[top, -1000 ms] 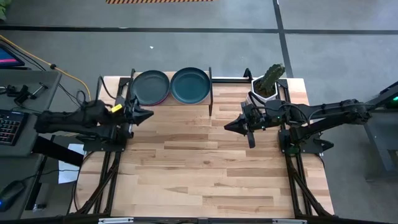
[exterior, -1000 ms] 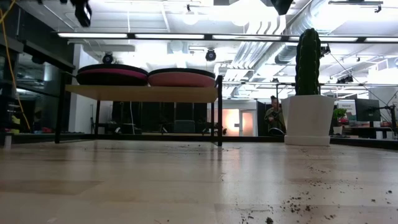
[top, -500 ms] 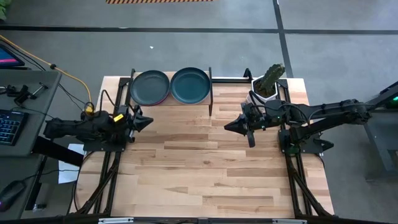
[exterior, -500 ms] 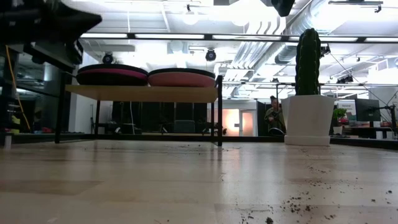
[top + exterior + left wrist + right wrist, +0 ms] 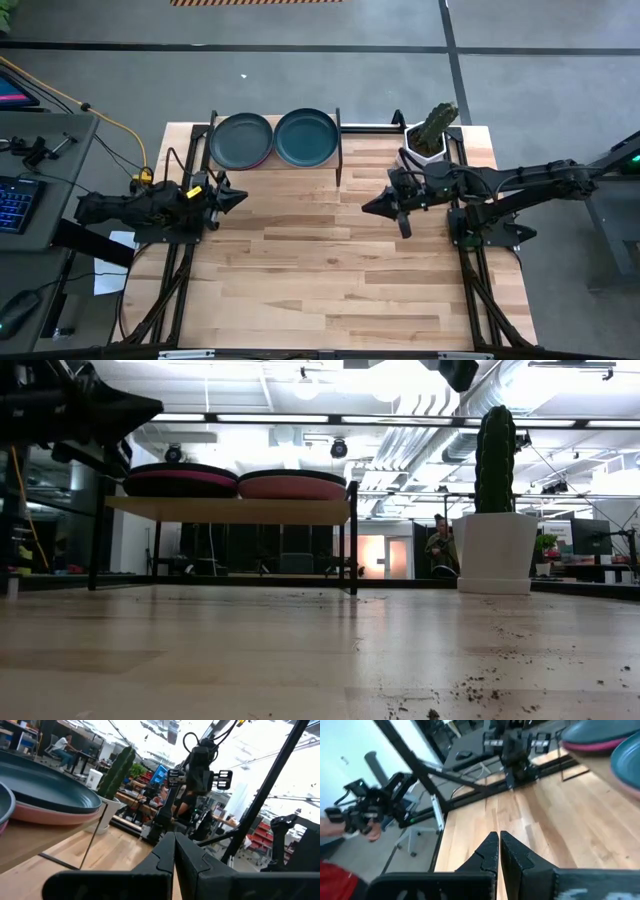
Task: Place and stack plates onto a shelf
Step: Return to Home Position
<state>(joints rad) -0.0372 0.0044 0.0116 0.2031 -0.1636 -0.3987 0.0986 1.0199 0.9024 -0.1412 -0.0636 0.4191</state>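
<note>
Two stacks of plates rest on the shelf (image 5: 338, 150) at the table's far edge. The left stack shows a dark grey-green plate (image 5: 241, 140) over a magenta one (image 5: 180, 477). The right stack has a dark teal plate (image 5: 305, 137) on top and a light pink plate (image 5: 292, 487) below. My left gripper (image 5: 240, 197) is shut and holds nothing, in front of the shelf's left end. My right gripper (image 5: 366, 206) is shut and holds nothing, near the cactus pot. In the wrist views, each pair of fingertips is closed (image 5: 174, 840) (image 5: 498, 838).
A white pot with a cactus (image 5: 430, 140) stands on the table's far right corner, just behind my right arm. Soil crumbs (image 5: 470, 685) lie scattered on the planked tabletop (image 5: 330, 270). A desk with a keyboard (image 5: 15, 205) stands left of the table.
My left arm has moved lower. Its gripper has shifted slightly toward the near edge and has come down into the top left of the low view. It has stayed shut. The plates and my right arm have kept still.
</note>
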